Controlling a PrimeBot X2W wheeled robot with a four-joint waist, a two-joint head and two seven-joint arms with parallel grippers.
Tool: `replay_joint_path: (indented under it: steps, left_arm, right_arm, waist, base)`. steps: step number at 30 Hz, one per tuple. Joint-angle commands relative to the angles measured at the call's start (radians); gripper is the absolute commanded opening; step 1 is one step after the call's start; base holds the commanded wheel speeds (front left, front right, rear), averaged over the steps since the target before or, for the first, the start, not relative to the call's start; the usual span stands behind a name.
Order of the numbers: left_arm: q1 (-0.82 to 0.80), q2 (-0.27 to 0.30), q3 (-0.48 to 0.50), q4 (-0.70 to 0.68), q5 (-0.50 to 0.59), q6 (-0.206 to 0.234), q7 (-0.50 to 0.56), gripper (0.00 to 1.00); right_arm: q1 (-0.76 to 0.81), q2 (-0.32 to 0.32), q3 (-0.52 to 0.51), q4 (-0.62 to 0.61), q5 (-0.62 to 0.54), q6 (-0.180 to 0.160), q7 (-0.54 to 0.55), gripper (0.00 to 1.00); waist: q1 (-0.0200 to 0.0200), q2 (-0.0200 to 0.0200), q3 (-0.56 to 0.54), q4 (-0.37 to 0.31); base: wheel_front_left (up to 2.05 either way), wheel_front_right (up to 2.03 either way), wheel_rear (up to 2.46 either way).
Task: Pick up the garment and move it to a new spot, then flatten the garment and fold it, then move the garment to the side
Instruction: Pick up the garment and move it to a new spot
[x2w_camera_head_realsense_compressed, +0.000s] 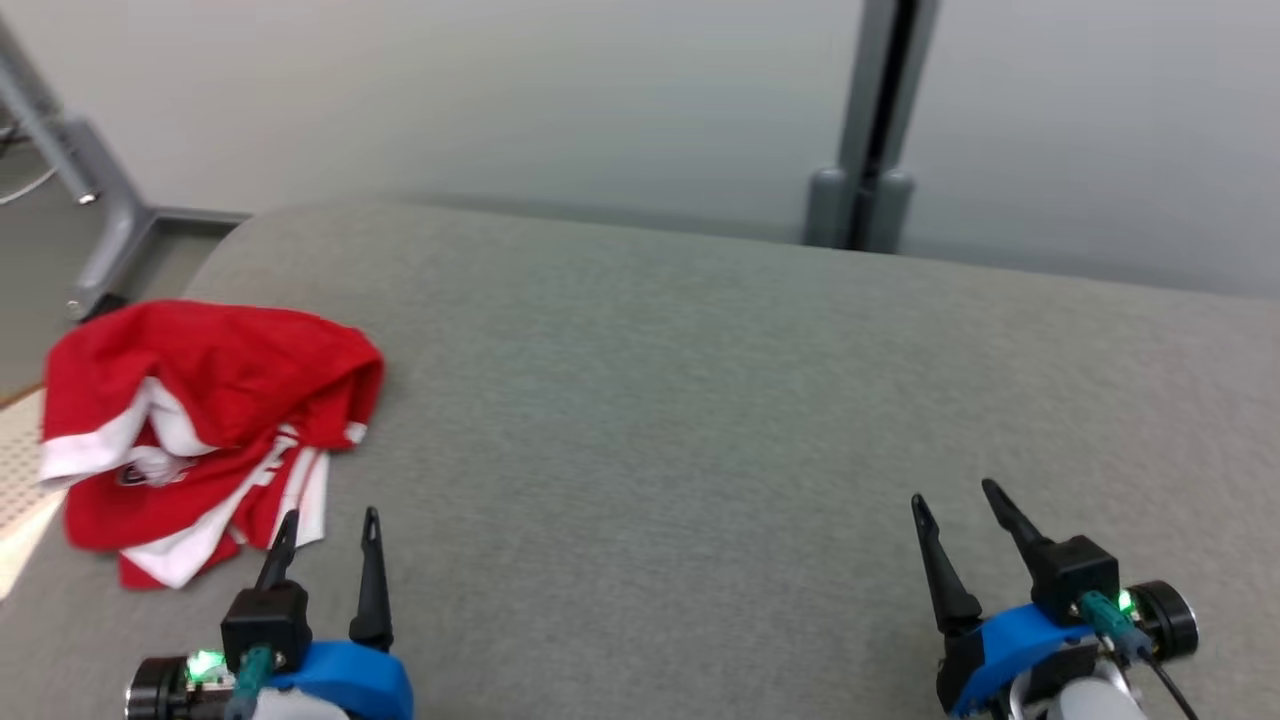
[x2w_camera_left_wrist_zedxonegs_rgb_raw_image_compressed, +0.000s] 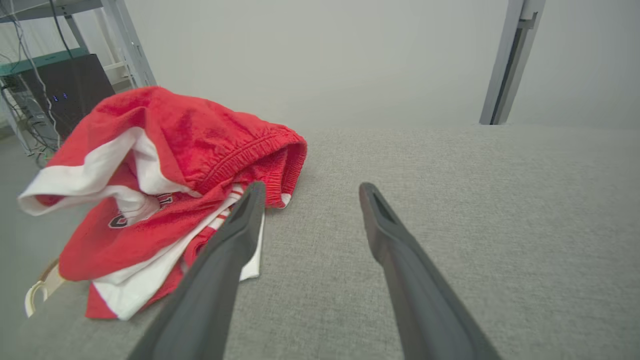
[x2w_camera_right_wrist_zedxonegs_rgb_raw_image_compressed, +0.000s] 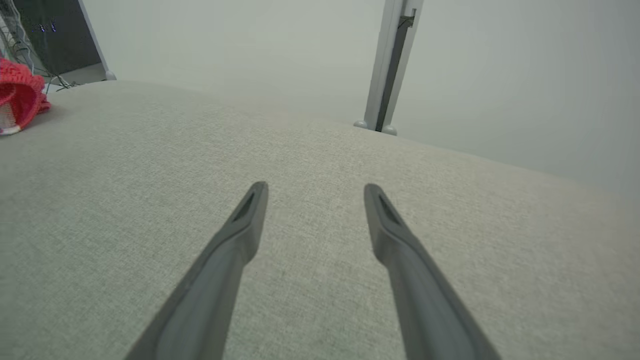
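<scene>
- Crumpled red-and-white soft fabric garment (x2w_camera_head_realsense_compressed: 210, 400) lies heaped at the left edge of the grey upholstered cushion surface (x2w_camera_head_realsense_compressed: 700, 400). It seems to overhang slightly there.
- Handling, judged: light and limp, not fragile. It will sag and drape when lifted, and loose layers may slide apart.
- Best hold, judged: the gathered elastic waistband (x2w_camera_left_wrist_zedxonegs_rgb_raw_image_compressed: 245, 155), the thickest ridge, facing the left gripper.
- Left gripper (x2w_camera_head_realsense_compressed: 330, 515): jaws wide, empty, just beside the garment's near hem.
- Right gripper (x2w_camera_head_realsense_compressed: 953, 493): jaws wide, empty, well apart from the garment.
</scene>
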Motion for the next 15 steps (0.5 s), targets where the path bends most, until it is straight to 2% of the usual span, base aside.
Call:
replay_joint_path:
  steps: [1,10,15]
  left_arm:
    - [0.003,0.003,0.011,0.003,0.004,-0.001,-0.005,1.00]
    - [0.041,0.006,0.063,0.014,-0.007,0.001,-0.005,1.00]
    - [0.056,0.009,0.085,0.016,-0.006,-0.004,-0.005,1.00]
  right_arm:
    - [-0.013,-0.001,0.004,0.003,0.000,0.000,-0.004,1.00]
    - [-0.023,-0.001,0.058,0.022,0.028,0.000,-0.004,1.00]
    - [-0.025,-0.002,0.079,0.031,0.046,0.000,-0.004,1.00]
  waist:
    - [0.0000,0.0000,0.030,0.062]
    - [0.0000,0.0000,0.022,0.250]
    - [0.0000,0.0000,0.018,0.310]
  base:
    - [0.00,0.00,0.00]
    - [0.00,0.00,0.00]
    - [0.00,0.00,0.00]
